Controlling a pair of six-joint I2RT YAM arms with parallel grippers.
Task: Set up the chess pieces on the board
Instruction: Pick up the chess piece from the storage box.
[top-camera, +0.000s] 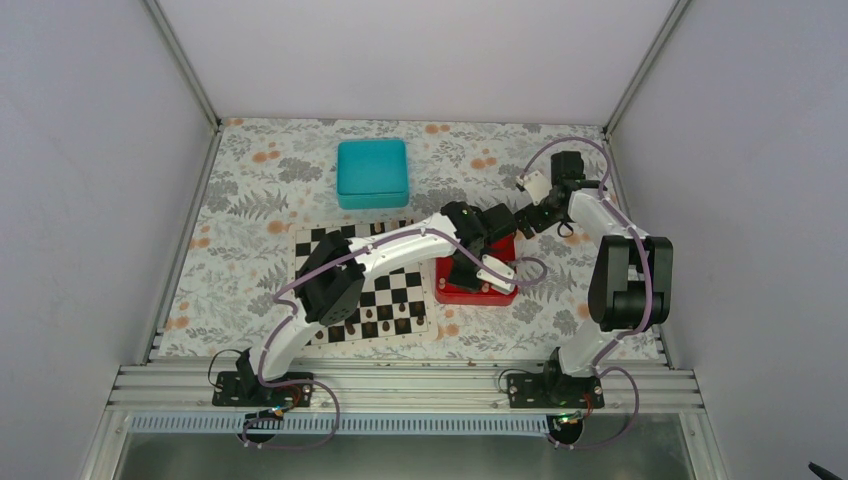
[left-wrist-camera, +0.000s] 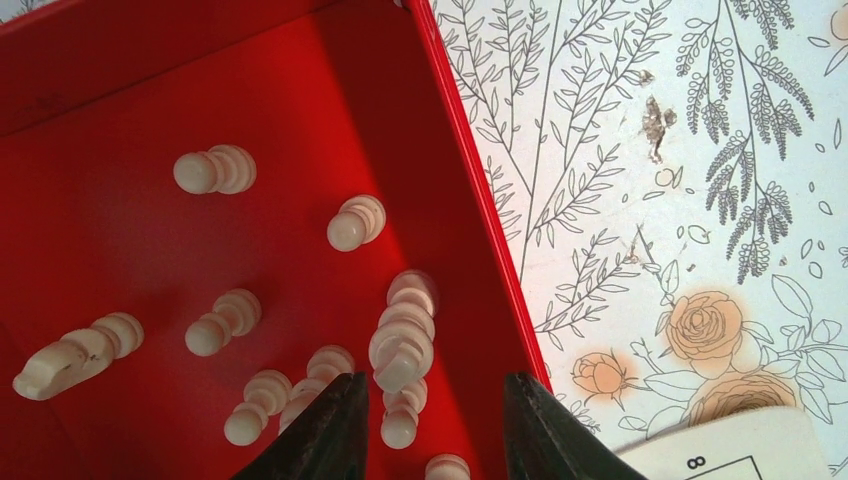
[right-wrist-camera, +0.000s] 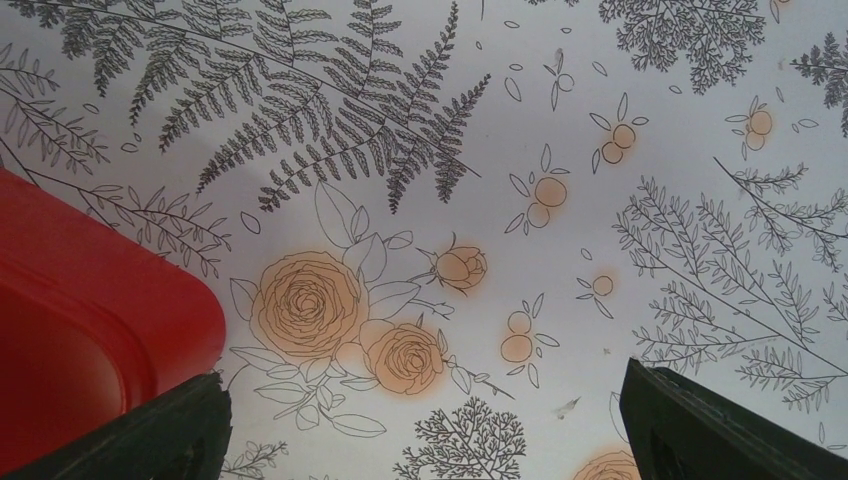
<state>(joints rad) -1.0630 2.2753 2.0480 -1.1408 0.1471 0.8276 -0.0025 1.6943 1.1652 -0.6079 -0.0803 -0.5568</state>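
Note:
Several small cream chess pieces (left-wrist-camera: 402, 350) lie loose in the red tray (left-wrist-camera: 120, 60). My left gripper (left-wrist-camera: 432, 415) hangs open just over the tray's near side, a cream piece lying between its fingers, not gripped. In the top view the left gripper (top-camera: 478, 272) reaches over the red tray (top-camera: 450, 292). The black-and-white board (top-camera: 400, 295) lies left of the tray, with dark pieces along its near edge; its corner shows in the left wrist view (left-wrist-camera: 730, 450). My right gripper (right-wrist-camera: 425, 420) is open and empty over the floral cloth, beside the tray's corner (right-wrist-camera: 90, 300).
A teal square box (top-camera: 372, 172) stands behind the board. The floral cloth (top-camera: 560, 310) covers the table, with metal rails along the near edge and grey walls around. The right arm (top-camera: 600, 215) bends over the table's right side.

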